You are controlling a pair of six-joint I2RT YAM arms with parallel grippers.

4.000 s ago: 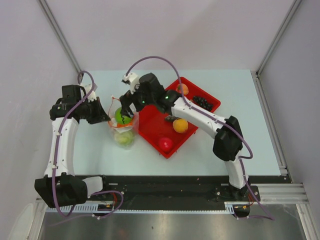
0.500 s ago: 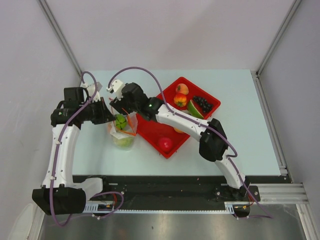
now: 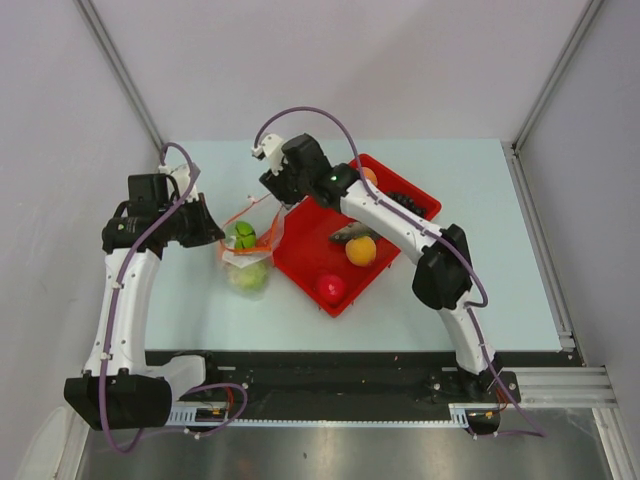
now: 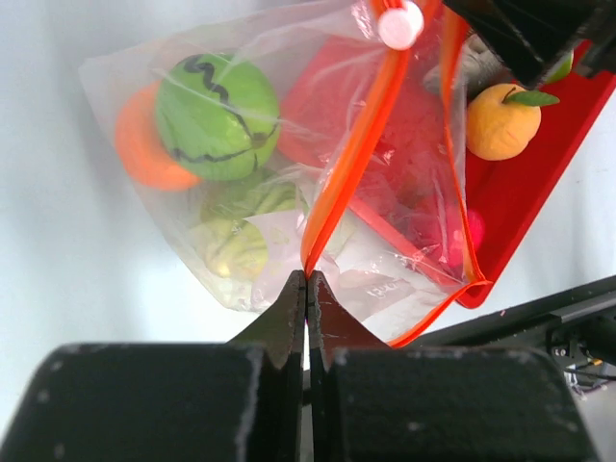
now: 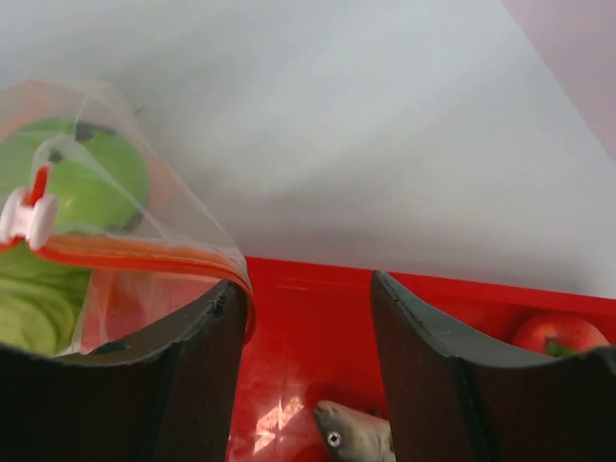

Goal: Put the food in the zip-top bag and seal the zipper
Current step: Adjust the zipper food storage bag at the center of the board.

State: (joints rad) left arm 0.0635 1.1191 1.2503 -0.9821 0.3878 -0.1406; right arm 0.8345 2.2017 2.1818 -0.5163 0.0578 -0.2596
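The bag (image 3: 247, 262) lies slumped on the table just left of the red tray (image 3: 305, 250), its mouth lifted and gaping. Through the clear plastic show a striped green melon (image 4: 217, 115), an orange (image 4: 140, 149) behind it and a paler green cabbage (image 4: 236, 245) below. The zipper (image 4: 351, 154) is not closed: its two orange strips stand apart, and the white slider (image 4: 399, 24) sits at the far end of them.

The left gripper (image 4: 306, 284) is pinched tight on the near end of the zipper, holding that corner up. The right gripper (image 5: 303, 284) hangs over the tray's edge beside the bag's mouth with its fingers partly open and nothing between them; one finger stands close against the bag's rim.

So the job looks partly done. Three pieces are inside, while a second orange (image 3: 361, 250), a round red fruit (image 3: 331, 288), a grey fish (image 5: 354, 435), a tomato (image 5: 558, 332), dark grapes (image 3: 405, 203) and a peach (image 3: 368, 178) lie in the tray. Those have to go in, and then the slider must be run along the strip.

The table (image 3: 500, 250) is pale blue-green and smooth, with a black rail (image 3: 330, 370) along its near edge. Plain grey-white walls (image 3: 350, 60) with metal corner posts close it in.
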